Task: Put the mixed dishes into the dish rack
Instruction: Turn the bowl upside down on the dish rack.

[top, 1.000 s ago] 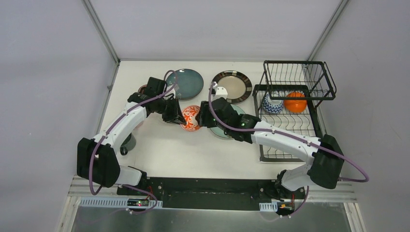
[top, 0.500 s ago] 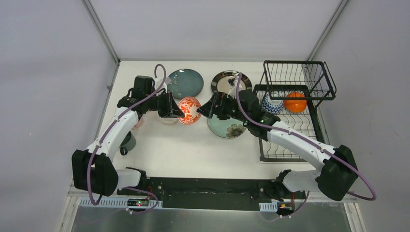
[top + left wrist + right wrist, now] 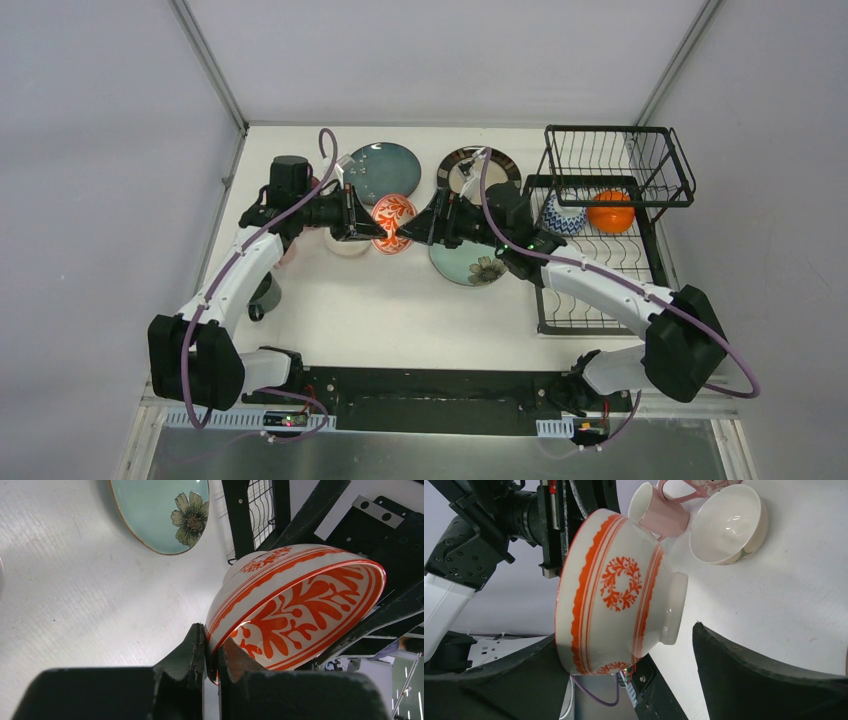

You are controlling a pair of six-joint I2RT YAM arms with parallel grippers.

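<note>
The red-patterned bowl [image 3: 392, 222] hangs on edge above the table [image 3: 400, 310], its rim clamped in the left gripper [image 3: 210, 656]. The right gripper [image 3: 623, 637] straddles it, jaws apart (a gap shows at the foot). The mint plate [image 3: 470, 262] lies just beside; the dish rack [image 3: 600, 290] stands well apart, rightward.

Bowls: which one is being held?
The red-patterned bowl, pinched by the left gripper. The white bowl sits on the table, the orange bowl in the dish rack.

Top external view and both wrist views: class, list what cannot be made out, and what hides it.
- Top view: dish rack, lower tray partly covered by the right arm.
- Left wrist view: mint plate cut off by the top edge.
- Right wrist view: upper pink cup cut off by the top edge.
</note>
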